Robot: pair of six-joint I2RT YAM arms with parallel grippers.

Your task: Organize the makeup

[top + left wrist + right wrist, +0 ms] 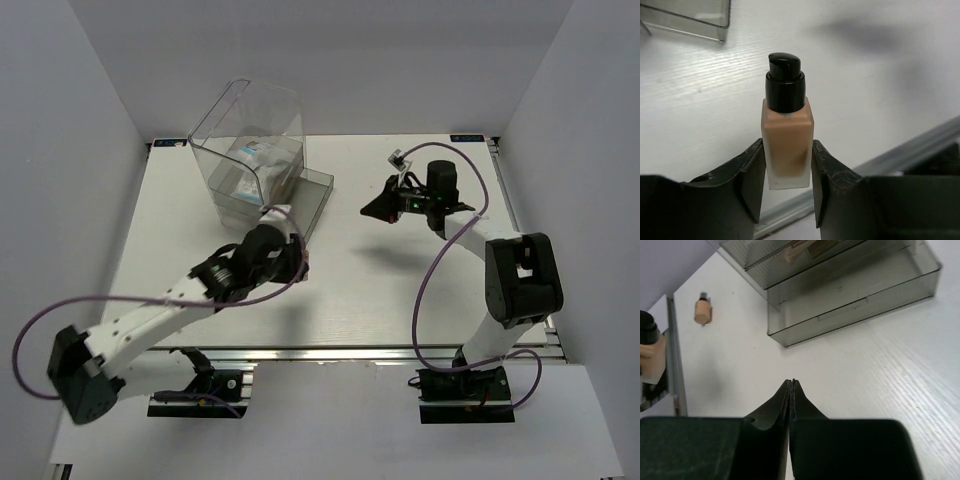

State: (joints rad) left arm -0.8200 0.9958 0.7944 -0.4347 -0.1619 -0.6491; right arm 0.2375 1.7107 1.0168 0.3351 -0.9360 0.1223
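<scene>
White table (695, 105); foundation bottle (787, 132) clamped between left end effector (788, 160) jaws.

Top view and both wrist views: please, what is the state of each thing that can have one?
foundation bottle: cap on, held.
left gripper: fingers shut on the foundation bottle.
right gripper: fingers shut, empty.
bottom drawer: pulled out.
second bottle: cap on, not held.

The left gripper (787, 167) clamps a tan foundation bottle (787, 132) by its base. Its black cap (785, 82) points out over the white table (880, 90).
</scene>
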